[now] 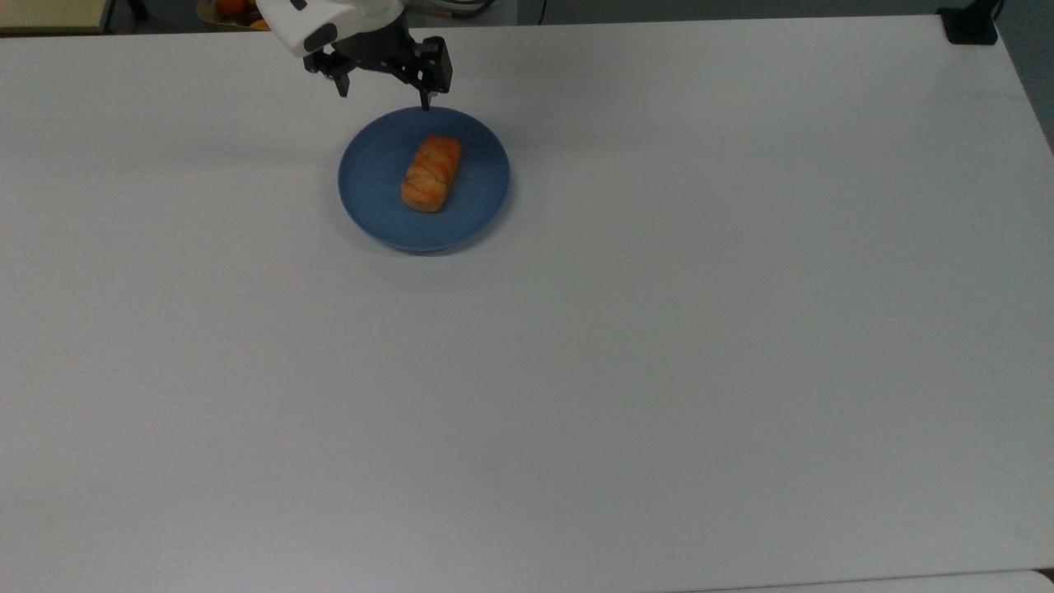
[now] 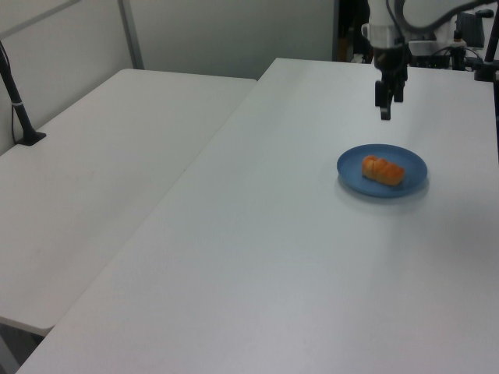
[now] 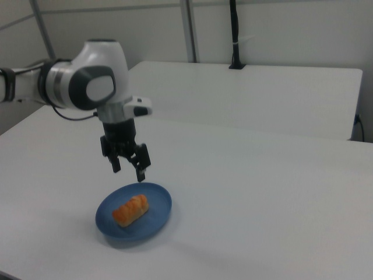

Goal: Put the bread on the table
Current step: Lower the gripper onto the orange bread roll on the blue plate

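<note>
Gripper [image 1: 384, 92] fingers are spread wide apart and hold nothing; from where I sit it hangs above the far rim of the blue plate [image 1: 369, 185], touching neither plate nor bread. In the right view I see the gripper [image 3: 128, 168] raised over the plate [image 3: 156, 217], its two dark fingers pointing down. In the left view the gripper [image 2: 383, 111] sits above and behind the plate [image 2: 413, 160].

One bread [image 1: 431, 174] lies on the one plate, roughly at its middle, long axis running slightly diagonal in the top view. The table [image 1: 659, 329] is bare white around the plate, with wide open surface toward the top view's right and bottom edges. The plate sits near the top view's upper edge. A second white table [image 2: 93, 179] adjoins on the left view's left.
</note>
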Controlling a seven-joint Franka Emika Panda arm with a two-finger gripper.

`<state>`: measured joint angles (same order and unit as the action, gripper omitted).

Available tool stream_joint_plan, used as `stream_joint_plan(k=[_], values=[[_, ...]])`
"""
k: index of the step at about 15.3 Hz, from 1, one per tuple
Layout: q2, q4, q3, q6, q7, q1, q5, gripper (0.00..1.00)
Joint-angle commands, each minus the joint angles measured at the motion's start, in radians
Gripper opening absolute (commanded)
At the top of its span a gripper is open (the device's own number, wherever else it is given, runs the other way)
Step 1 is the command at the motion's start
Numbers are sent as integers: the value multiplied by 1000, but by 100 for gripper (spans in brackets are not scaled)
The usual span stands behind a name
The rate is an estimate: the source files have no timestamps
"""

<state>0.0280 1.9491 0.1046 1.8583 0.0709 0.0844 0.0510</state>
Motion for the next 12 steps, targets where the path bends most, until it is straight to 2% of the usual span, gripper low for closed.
stream_joint_plan(k=[1,4,9,10,11,12], values=[[-19,148,1,166,61,17,-16,100],[21,195,-8,254,110,34,-16,100],[96,206,-26,340,182,35,-16,100],[111,208,-35,367,199,35,-16,96],[124,208,-42,383,213,40,-13,83],[130,208,-42,384,214,40,-10,67]])
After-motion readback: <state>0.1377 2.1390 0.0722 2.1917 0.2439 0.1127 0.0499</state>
